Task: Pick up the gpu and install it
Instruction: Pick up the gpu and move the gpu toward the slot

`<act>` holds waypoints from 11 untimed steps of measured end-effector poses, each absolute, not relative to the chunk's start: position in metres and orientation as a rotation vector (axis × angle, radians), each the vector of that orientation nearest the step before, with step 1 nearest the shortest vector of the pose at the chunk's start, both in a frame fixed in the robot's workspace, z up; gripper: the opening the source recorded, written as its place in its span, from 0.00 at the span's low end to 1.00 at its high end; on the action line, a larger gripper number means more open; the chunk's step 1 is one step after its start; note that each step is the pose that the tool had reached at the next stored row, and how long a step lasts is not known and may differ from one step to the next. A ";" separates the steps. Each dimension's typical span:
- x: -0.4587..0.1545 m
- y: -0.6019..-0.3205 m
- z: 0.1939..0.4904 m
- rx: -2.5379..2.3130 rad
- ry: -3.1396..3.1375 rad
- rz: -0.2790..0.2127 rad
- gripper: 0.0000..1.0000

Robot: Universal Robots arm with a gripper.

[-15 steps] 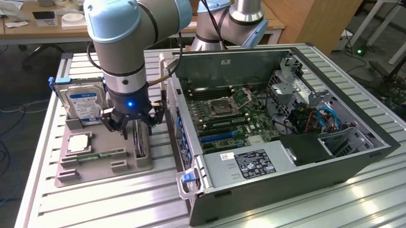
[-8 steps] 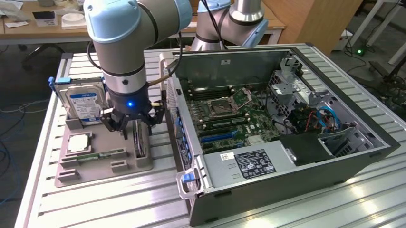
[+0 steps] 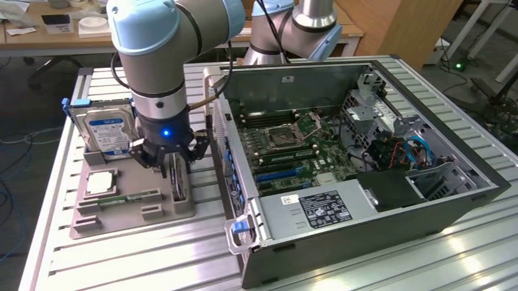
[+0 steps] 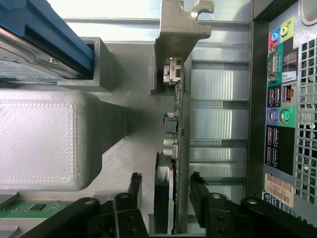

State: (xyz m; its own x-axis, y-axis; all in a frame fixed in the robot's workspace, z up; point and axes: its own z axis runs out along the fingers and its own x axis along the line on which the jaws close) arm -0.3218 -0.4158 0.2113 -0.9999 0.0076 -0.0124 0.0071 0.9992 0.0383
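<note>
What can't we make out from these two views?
- Exterior view: the graphics card sits mostly behind the gripper, so any contact between them is hidden.
- Wrist view: the graphics card is edge-on, so neither face shows, and one end runs behind the gripper body.
- Exterior view: the motherboard slots are too small to tell which is free.
- Exterior view: the hard drive label is too small to read.
</note>
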 end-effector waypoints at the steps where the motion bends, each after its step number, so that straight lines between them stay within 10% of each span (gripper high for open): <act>1: -0.322 -0.416 0.211 0.011 3.128 0.060 0.57; 11: -0.322 -0.416 0.211 0.011 3.128 0.060 0.42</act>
State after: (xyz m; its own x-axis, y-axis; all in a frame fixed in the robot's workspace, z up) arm -0.3218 -0.4158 0.2113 -0.9999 0.0076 -0.0124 0.0071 0.9992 0.0383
